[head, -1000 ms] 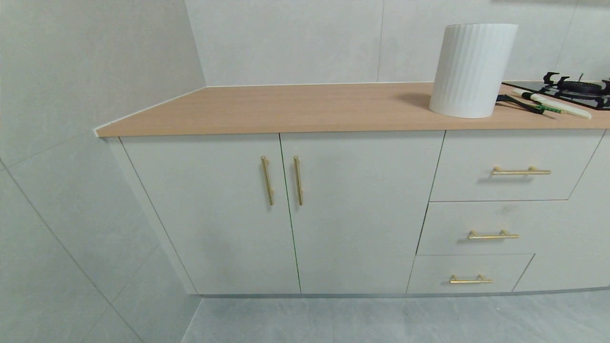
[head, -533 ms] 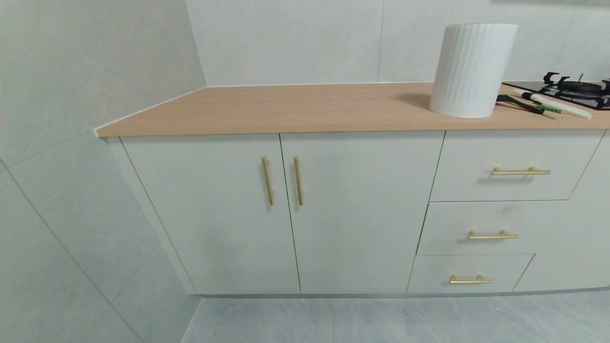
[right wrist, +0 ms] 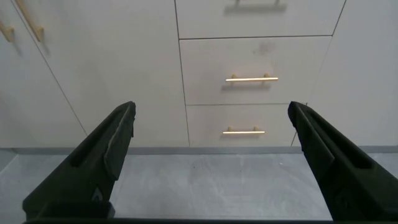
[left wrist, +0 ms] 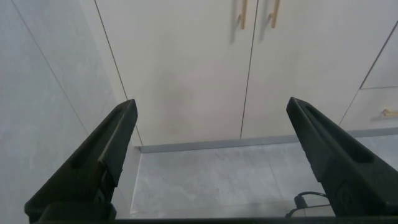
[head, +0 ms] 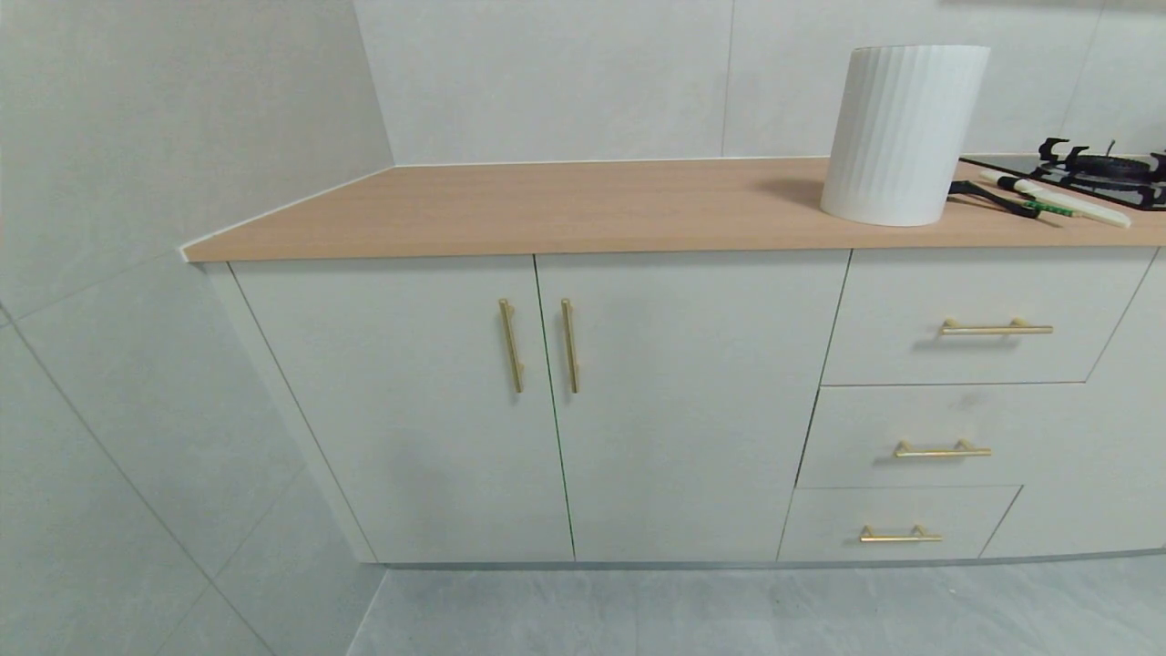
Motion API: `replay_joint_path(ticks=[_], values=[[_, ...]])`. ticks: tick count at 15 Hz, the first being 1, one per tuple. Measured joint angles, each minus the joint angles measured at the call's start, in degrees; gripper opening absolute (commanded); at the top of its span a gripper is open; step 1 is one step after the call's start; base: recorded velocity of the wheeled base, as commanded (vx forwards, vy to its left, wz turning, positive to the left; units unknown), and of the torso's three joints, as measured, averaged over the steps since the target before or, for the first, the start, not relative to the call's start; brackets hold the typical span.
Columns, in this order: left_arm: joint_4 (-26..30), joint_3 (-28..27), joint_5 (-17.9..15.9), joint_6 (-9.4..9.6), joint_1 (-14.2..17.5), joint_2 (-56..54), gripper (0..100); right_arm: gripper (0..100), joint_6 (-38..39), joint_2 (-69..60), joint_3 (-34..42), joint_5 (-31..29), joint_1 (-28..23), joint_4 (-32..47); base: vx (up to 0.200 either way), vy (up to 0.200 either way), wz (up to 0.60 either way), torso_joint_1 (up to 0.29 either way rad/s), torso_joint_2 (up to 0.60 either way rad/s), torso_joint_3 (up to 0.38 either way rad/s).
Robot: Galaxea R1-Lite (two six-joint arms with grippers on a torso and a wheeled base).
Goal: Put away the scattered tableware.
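Observation:
A tall white ribbed holder (head: 902,135) stands on the wooden countertop (head: 565,210) toward the right. Just right of it lie a black-handled utensil (head: 991,195) and a cream utensil with a green band (head: 1057,201). My left gripper (left wrist: 211,109) hangs low in front of the cabinet doors, open and empty. My right gripper (right wrist: 211,112) hangs low facing the drawers, open and empty too.
Two cabinet doors with vertical brass handles (head: 542,344) sit below the counter, all shut. Three drawers with brass handles (head: 996,327) stack at the right. A black gas hob (head: 1107,169) is at the far right. Tiled walls close the left side; grey floor (head: 729,610) lies below.

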State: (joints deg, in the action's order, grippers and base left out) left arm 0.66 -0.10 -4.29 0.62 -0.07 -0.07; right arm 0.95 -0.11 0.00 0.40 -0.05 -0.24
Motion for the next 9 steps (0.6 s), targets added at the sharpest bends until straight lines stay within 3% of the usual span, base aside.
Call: replay_joint_path(ticks=[4,9], values=[[0.1,-0.1,0.0,0.13,0.0,0.0,100,100,0.0,0.0,-0.1,0.2,0.0,0.0,0.0,0.0,0.0,0.0,0.0,0.0],[0.1,-0.1,0.0,0.04,0.0,0.0,100,100,0.1,0.0,-0.1,0.2,0.0,0.0,0.0,-0.2,0.0,0.005,0.0,0.001]])
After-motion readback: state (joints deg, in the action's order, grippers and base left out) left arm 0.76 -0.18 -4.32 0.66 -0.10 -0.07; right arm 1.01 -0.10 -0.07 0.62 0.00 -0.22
